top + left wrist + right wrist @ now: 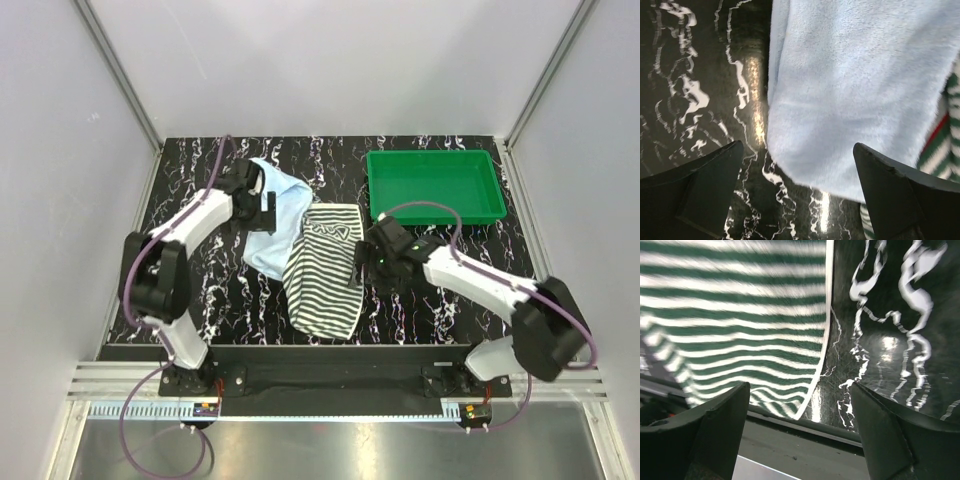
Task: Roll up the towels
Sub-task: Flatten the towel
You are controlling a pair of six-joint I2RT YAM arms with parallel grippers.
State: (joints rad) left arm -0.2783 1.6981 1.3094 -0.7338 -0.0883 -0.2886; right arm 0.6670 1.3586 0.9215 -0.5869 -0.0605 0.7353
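Observation:
The pale blue towel (277, 218) lies crumpled on the black marbled table, its right side running under the green-and-white striped towel (325, 275). The striped towel is spread flat towards the near edge, with its far end bunched. My left gripper (266, 208) hovers over the blue towel's left edge. In the left wrist view the left gripper (797, 167) is open, the blue towel's (855, 85) hem lies between its fingers, and nothing is gripped. My right gripper (358, 262) sits at the striped towel's right edge. The right wrist view shows the right gripper (800, 412) open above the striped towel's (735, 315) corner.
A green plastic tray (433, 186) stands at the back right of the table, close behind the right arm. White walls enclose the table on three sides. The table's near edge (805, 425) and metal rail show just past the striped towel's corner.

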